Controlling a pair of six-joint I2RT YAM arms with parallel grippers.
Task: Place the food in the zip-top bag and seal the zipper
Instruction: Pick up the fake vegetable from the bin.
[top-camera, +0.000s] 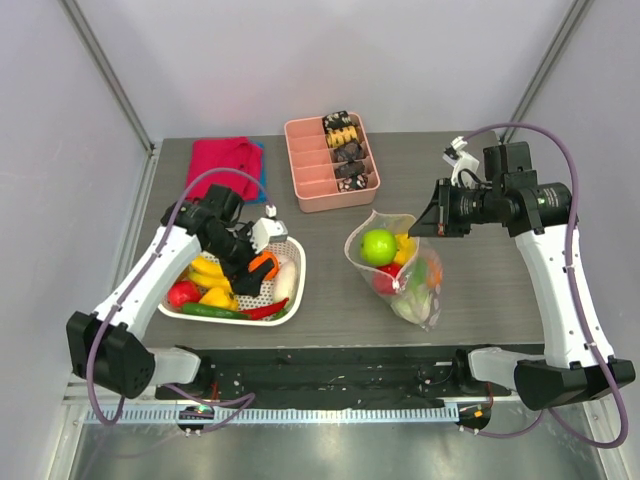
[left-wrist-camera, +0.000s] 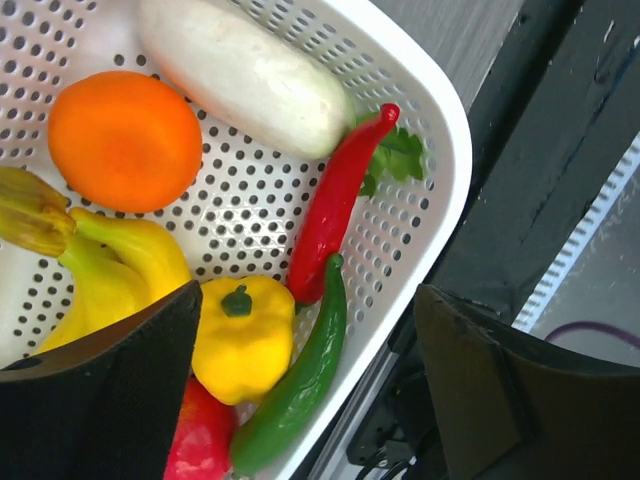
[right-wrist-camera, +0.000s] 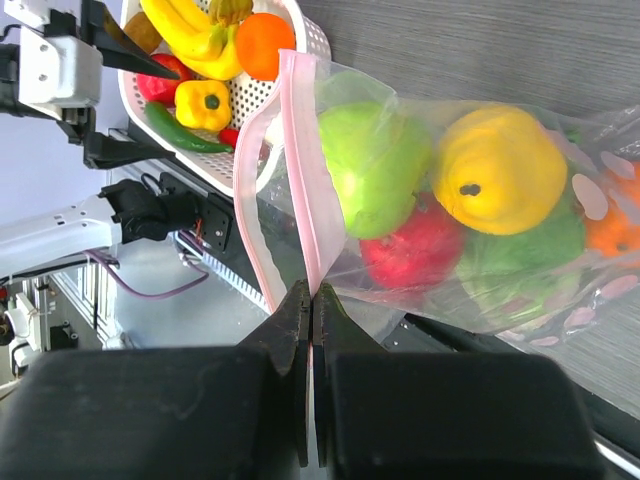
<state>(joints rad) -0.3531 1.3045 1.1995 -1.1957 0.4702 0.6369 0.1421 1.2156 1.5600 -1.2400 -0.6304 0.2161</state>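
On the grey wood-grain table (top-camera: 480, 300), right of centre, lies the zip-top bag (top-camera: 405, 285), its mouth tilted up toward the far side. Through the clear plastic show a green apple (top-camera: 378, 246), a yellow pepper (right-wrist-camera: 497, 170), a red fruit (right-wrist-camera: 425, 250), green lettuce (right-wrist-camera: 530, 250) and an orange piece (right-wrist-camera: 620, 225) at the bag's bottom end. The zipper (right-wrist-camera: 298, 150) is a pale-pink strip, and it gapes open in a loop along the mouth. The right gripper (right-wrist-camera: 312, 300) has its fingers pressed together on this strip at one end, pinching both layers.

Left of the bag, well apart from it, stands a white mesh basket (left-wrist-camera: 440, 130). It holds an orange (left-wrist-camera: 125, 140), a white vegetable (left-wrist-camera: 245, 75), a red chilli (left-wrist-camera: 335, 205), a green chilli (left-wrist-camera: 295, 385), a small yellow pepper (left-wrist-camera: 243, 340) and bananas (left-wrist-camera: 110, 260). The left gripper (left-wrist-camera: 305, 330) hangs over the basket with its fingers wide apart and nothing between them.

At the far side sit a pink compartment tray (top-camera: 300, 170) with dark and yellow snack pieces (top-camera: 345, 140), and a red cloth (top-camera: 220, 160) over a blue cloth (top-camera: 258, 152). Pale walls with metal posts enclose the table.
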